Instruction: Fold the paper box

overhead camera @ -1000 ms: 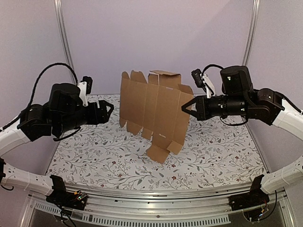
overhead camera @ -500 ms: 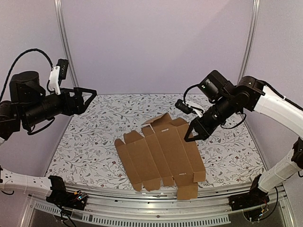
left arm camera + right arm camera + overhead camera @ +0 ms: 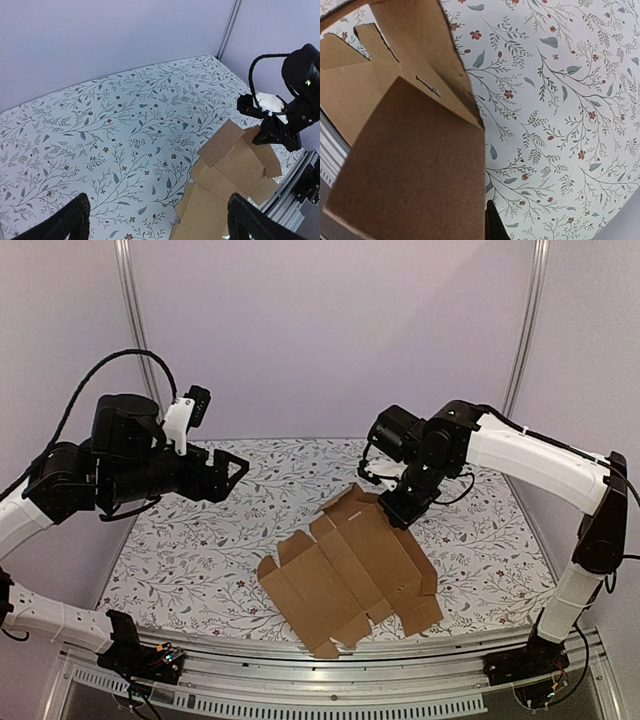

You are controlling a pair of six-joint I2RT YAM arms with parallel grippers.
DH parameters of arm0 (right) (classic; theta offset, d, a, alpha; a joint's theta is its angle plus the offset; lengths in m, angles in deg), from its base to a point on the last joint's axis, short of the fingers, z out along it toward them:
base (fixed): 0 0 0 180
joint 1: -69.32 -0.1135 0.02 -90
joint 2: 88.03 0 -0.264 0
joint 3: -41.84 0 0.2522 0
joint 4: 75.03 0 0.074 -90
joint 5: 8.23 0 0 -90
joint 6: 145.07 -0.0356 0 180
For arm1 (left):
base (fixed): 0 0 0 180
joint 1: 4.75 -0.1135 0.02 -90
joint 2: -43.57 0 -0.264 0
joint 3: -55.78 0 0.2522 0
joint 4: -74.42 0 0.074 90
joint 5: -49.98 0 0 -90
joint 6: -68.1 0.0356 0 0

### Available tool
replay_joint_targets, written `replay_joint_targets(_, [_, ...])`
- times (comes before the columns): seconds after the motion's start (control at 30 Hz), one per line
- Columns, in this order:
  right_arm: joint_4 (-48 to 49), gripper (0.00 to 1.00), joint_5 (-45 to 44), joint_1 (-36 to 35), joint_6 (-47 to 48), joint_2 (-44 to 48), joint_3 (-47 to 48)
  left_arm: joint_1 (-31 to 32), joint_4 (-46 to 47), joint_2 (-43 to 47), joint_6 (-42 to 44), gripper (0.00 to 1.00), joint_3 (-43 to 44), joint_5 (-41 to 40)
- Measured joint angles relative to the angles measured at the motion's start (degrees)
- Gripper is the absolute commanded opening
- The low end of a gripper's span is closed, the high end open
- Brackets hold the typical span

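One flat sheet of brown card, the paper box [image 3: 345, 575], hung tilted over the flowery table [image 3: 190, 560], near the middle and a bit to the right. Its near corner reached close to the table's near edge. No side was folded up yet, so it was not a box that could hold things. Nothing lay on it or in it.

The right gripper [image 3: 393, 512] was pinched tight on the far right edge of the sheet, where a flap stood up a little. The left gripper [image 3: 232, 472] hung in the air on the left, well apart from the card. Its fingers were spread wide with nothing between them.

I think the card could slip. Only one gripper had it, by one thin edge, so a pull could spin the sheet or drag it off the near edge. A hard tug could also bend the flap in the wrong place or tear it.
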Motion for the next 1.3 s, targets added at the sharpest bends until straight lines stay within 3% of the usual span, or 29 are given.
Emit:
replay_joint_targets(0.27, [2.4, 0.0, -11.7, -0.9, 3.5, -3.5, 3.5, 0.0, 1.0, -3.8, 0.9, 0.94, -0.5, -0.7])
replay_joint_targets(0.57, [6.1, 0.0, -17.5, -5.7, 16.1, -7.7, 5.9, 0.0, 2.9, -8.2, 0.8, 0.94, -3.7, -2.6])
replay_joint_targets(0.9, [6.5, 0.0, -17.9, -7.8, 26.0, -12.8, 10.1, -0.1, 10.2, -8.4, -2.5, 0.98, -15.9, 2.6])
replay_joint_targets(1.3, [2.3, 0.0, -15.3, -7.8, 27.2, -16.9, 15.5, -0.1, 22.6, -8.7, -4.5, 0.99, -23.6, 12.4])
